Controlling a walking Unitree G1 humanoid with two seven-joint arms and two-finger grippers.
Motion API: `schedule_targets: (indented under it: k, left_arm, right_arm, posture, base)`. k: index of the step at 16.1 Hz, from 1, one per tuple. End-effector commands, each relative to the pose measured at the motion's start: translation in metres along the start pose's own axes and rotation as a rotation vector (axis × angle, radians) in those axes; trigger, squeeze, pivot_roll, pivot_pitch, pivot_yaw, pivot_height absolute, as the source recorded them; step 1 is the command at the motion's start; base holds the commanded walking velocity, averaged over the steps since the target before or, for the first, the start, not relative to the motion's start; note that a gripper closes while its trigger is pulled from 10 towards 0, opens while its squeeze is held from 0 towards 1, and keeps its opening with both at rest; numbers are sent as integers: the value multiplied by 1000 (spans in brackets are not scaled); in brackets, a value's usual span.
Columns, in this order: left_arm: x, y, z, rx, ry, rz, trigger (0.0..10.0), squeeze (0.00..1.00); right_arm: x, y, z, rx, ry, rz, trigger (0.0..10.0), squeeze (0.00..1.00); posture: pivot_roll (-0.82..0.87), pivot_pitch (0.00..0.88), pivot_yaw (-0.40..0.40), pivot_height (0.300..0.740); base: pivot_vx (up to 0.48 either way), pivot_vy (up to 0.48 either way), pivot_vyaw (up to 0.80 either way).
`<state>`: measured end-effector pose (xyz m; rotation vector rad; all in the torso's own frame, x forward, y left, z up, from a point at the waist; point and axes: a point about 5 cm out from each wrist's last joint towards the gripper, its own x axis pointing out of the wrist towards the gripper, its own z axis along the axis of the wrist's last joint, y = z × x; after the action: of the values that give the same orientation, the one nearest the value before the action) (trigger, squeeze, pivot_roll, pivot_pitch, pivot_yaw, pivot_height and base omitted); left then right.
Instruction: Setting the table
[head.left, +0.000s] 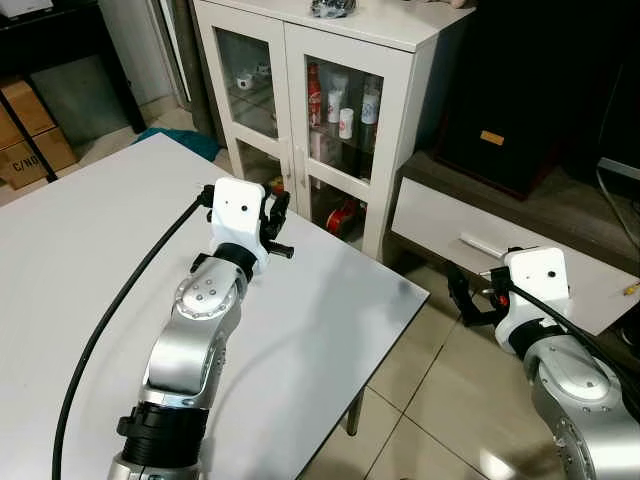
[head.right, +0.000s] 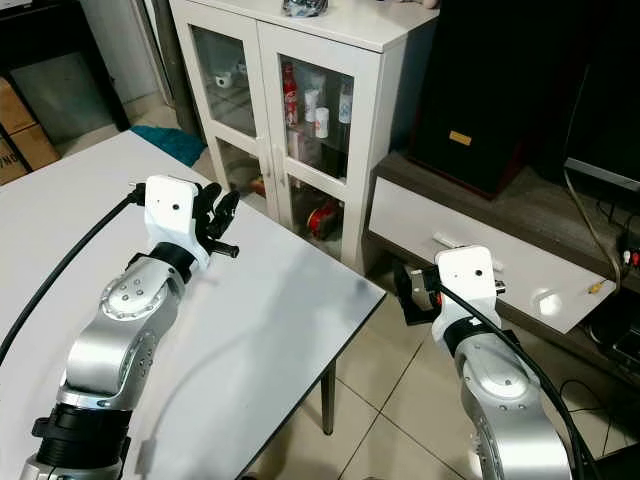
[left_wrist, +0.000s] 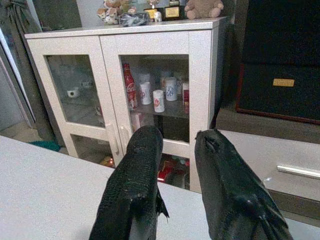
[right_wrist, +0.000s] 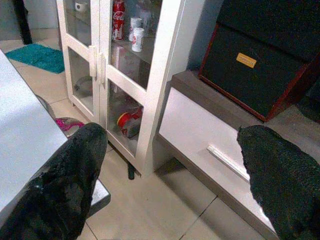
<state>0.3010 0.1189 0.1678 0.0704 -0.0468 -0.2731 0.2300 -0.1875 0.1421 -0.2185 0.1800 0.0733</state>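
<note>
Table (head.left: 80, 250): you have a smooth white matte top filling the left half of the frame, running from the upper left to a squared corner at centre right; a thin metal leg (head.left: 354, 415) shows under that corner. No tableware lies on the part you can see.
Cable (head.left: 110, 320): a black cable curves across the tabletop at lower left up to the left wrist housing.
Left arm (head.left: 195, 340): brushed silver shell with a black joint collar, rising from the lower left over the table.
Left gripper (head.left: 275, 215): it sits above the table near its far edge, left of centre. Its textured black fingers (left_wrist: 135, 200) are parted by a narrow gap with nothing between them.
Cabinet (head.left: 390, 150): white, boxy, with two glass doors, at top centre just beyond the table's far edge; a red bottle (head.left: 314, 95) and small cups (head.left: 346, 122) stand on its shelf.
Floor (head.left: 440, 390): glossy pale tiles with dark grout give you an open strip at lower centre between the table's edge and the low unit.
Low unit (head.left: 480, 240): white drawer front with a slim bar handle, right of centre, under a dark wooden top.
Right gripper (head.left: 470, 295): it hangs over the tiles at right, off the table, in front of the drawer. Its black fingers (right_wrist: 65, 185) are spread wide, holding nothing.
</note>
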Motion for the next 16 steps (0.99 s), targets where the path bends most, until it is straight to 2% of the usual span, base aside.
schedule_targets:
  k: [1,2,4,6,9,12,14,15,16]
  left_arm:
    - [-65,38,-17,56,172,311,10000,0]
    - [-63,45,-17,67,172,295,10000,1000]
    - [-62,48,-19,84,180,266,10000,1000]
    - [-64,49,-17,103,171,266,10000,1000]
    - [-65,51,-3,103,122,287,10000,1000]
    - [-64,58,3,129,97,318,10000,1000]
    - [-63,62,4,108,51,393,10000,1000]
    - [-64,65,2,109,62,431,10000,1000]
    - [-65,62,-1,98,93,369,10000,490]
  right_arm:
    - [19,17,20,238,-86,17,10000,0]
    - [22,19,17,261,-87,45,10000,1000]
    - [25,22,15,285,-88,80,10000,1000]
    - [24,23,16,269,-100,93,10000,1000]
    - [28,24,22,268,-140,100,10000,1000]
    - [27,25,22,193,-165,118,10000,1000]
    - [27,20,19,170,-161,98,10000,1000]
    - [28,18,20,165,-163,95,10000,1000]
    - [28,18,22,168,-170,87,10000,1000]
  posture:
    - [55,0,-16,740]
    - [72,0,-19,740]
    - [75,0,-24,740]
    - [84,0,-32,740]
    - [92,0,-37,740]
    - [90,0,-27,740]
    - [86,0,-28,740]
    - [83,0,-27,740]
    - [83,0,-21,740]
  base:
    - [0,0,0]
    - [0,0,0]
    - [0,0,0]
    - [0,0,0]
    - [0,0,800]
    - [0,0,800]
    - [0,0,800]
    - [0,0,800]
    - [0,0,800]
